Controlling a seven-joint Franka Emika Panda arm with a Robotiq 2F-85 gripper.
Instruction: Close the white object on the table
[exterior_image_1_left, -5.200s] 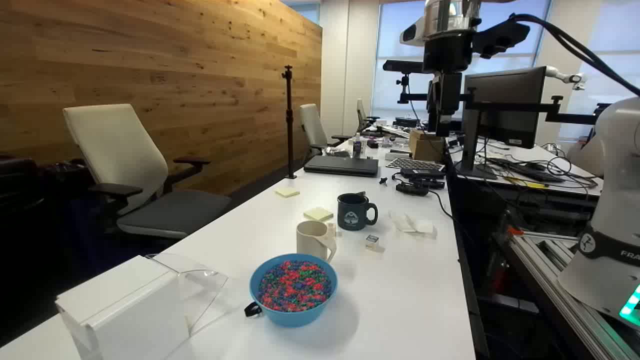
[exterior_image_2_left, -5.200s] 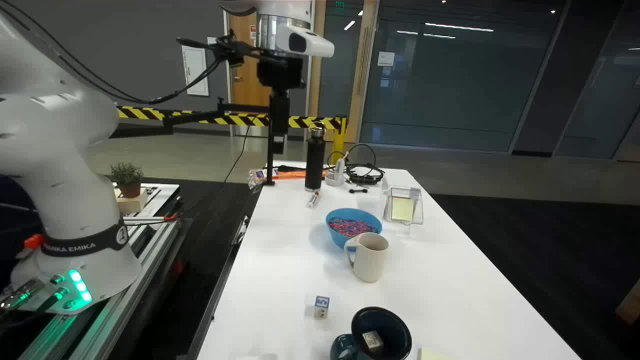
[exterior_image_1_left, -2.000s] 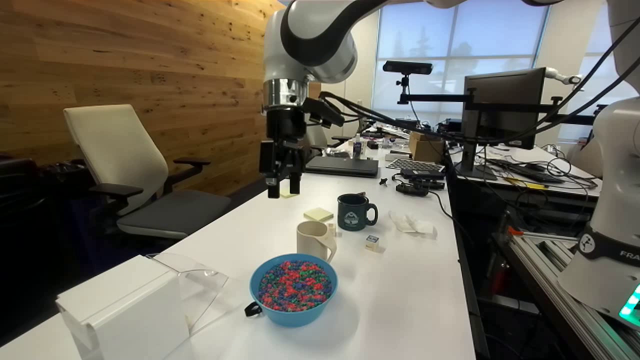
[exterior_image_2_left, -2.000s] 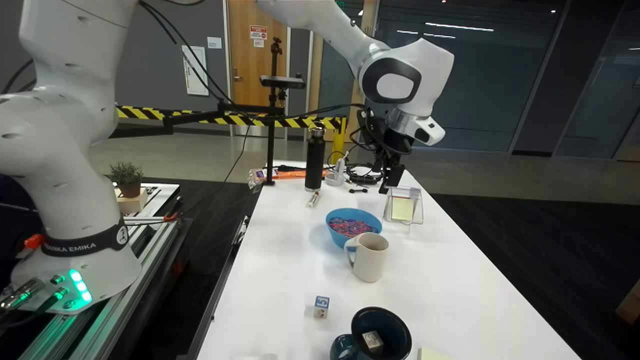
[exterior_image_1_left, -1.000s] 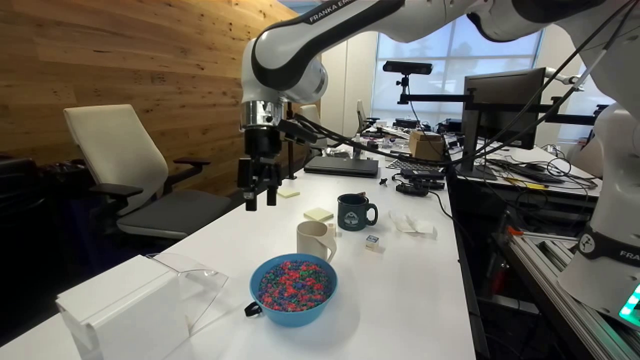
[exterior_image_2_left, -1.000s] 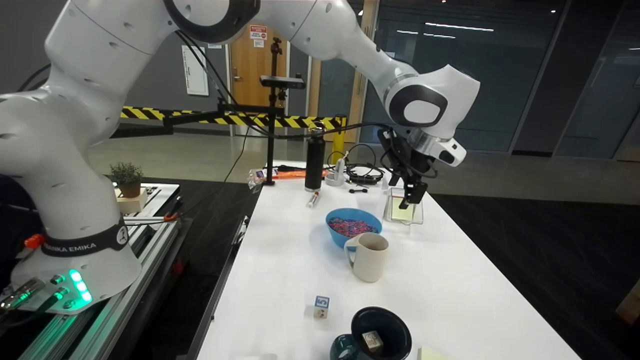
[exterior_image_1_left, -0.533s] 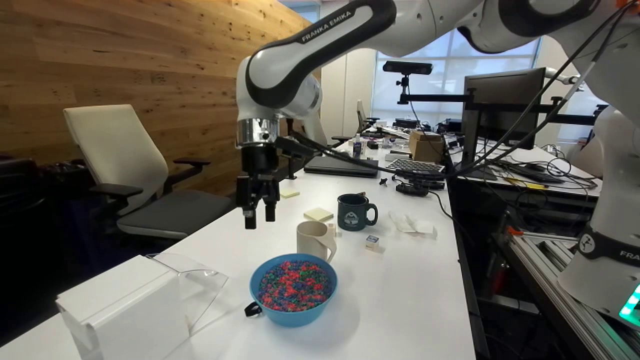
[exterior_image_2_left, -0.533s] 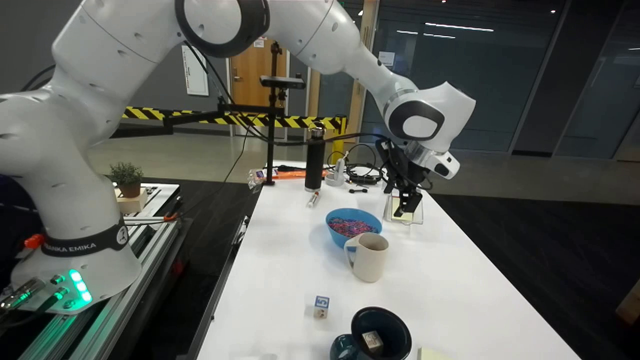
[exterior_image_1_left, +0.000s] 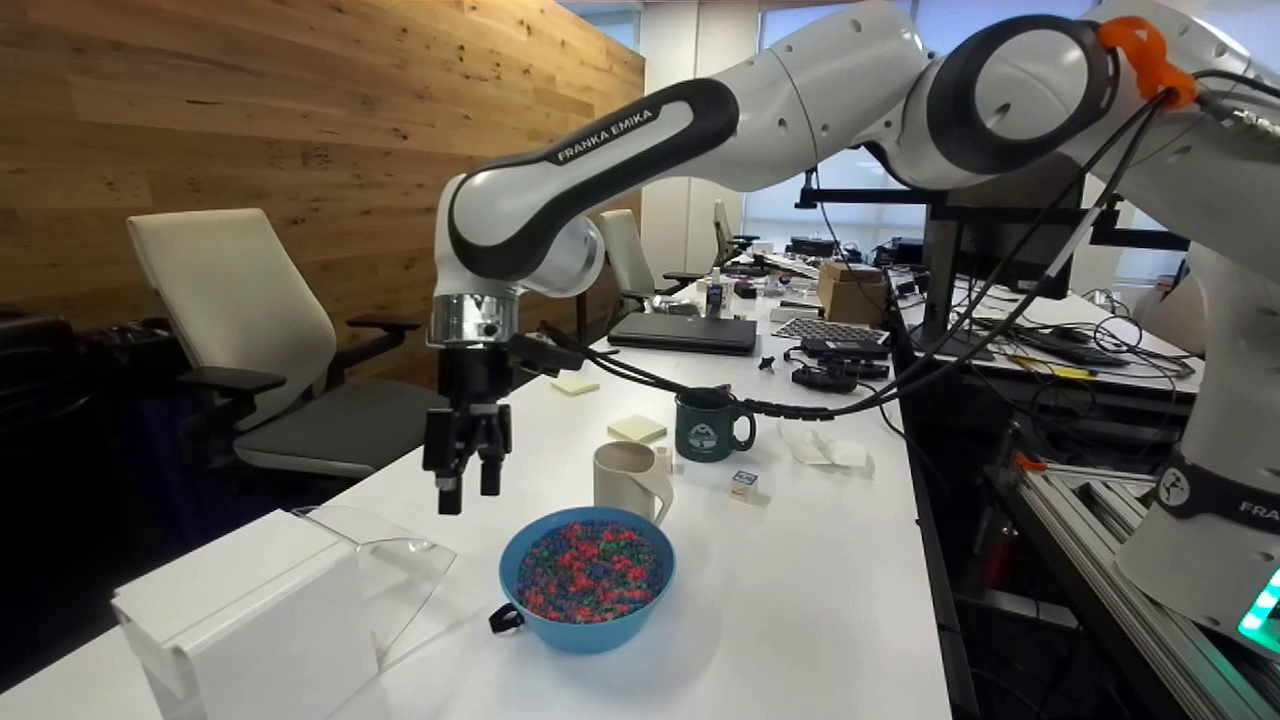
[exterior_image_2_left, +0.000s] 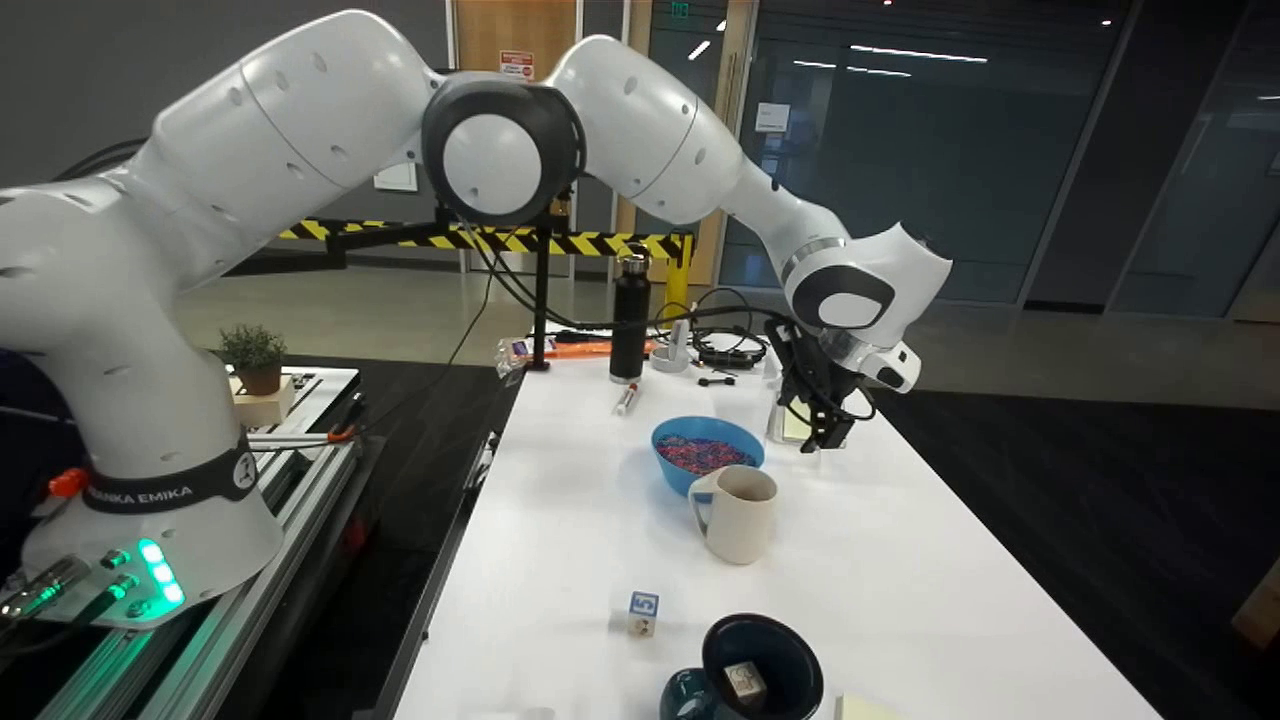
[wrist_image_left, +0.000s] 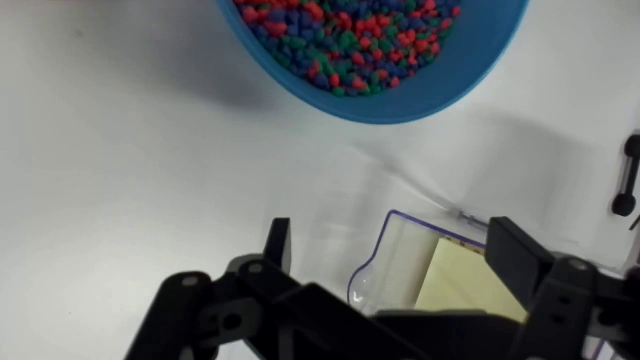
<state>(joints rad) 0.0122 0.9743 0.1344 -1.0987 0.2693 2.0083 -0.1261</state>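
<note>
At a long edge of the table (exterior_image_1_left: 820, 600): white box (exterior_image_1_left: 270, 625), clear flap (exterior_image_1_left: 405, 590) extended; gripper (exterior_image_1_left: 470, 490) above, jaws spread.

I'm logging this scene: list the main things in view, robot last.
box: one, white, on the white table
flap: one, clear, jutting from the box
bowl: one, blue, near the box
pieces: many, multicoloured, in the bowl
mug: one, cream, by the bowl
darker mug: one, teal, on the table
cubes: at least two, pale, one in the darker mug
note pads: three, yellow, one at the box
flask: one, black, toward the table's end
chairs: three, pale-backed, along the table
arm: one, white, over the table
hand: one, black, open, near the box
</note>
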